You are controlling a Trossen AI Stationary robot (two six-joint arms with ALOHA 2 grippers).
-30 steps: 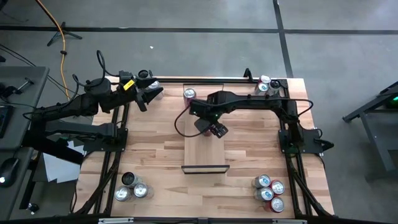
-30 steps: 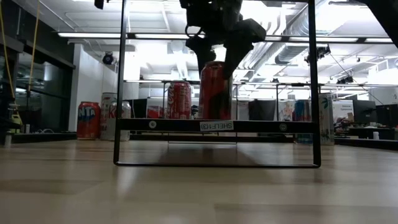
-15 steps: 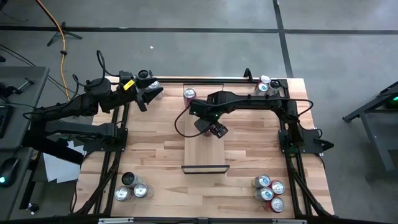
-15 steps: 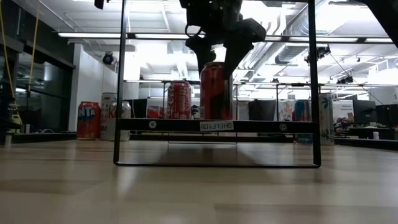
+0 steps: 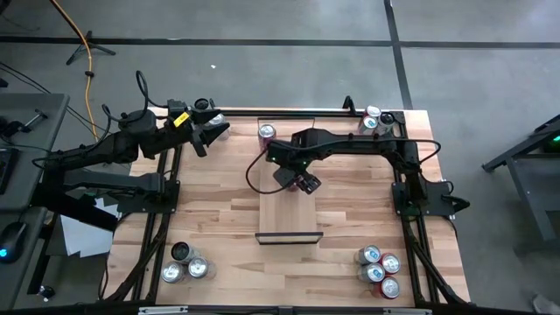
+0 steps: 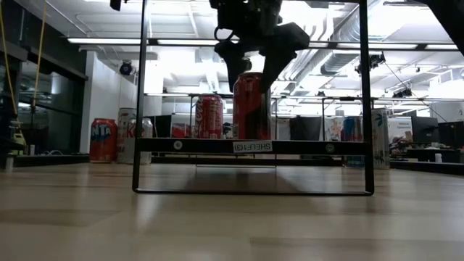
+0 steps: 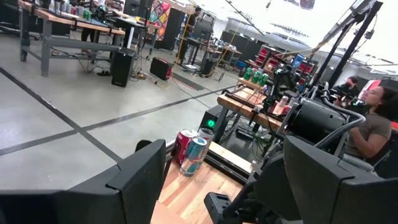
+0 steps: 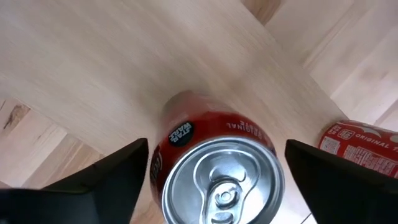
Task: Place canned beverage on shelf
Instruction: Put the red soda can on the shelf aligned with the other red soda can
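High view: the right gripper (image 5: 304, 183) hovers over the shelf (image 5: 290, 210); the left gripper (image 5: 210, 134) waits well apart, fingers spread.

Low view: the red can (image 6: 251, 106) stands upright on the shelf.

Right wrist view: fingers (image 8: 112, 177) spread, clear of the can, likely releasing it.

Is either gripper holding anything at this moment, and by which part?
Nothing is held. The right gripper is open around the top of the red can standing on the shelf; the left gripper is open and empty.
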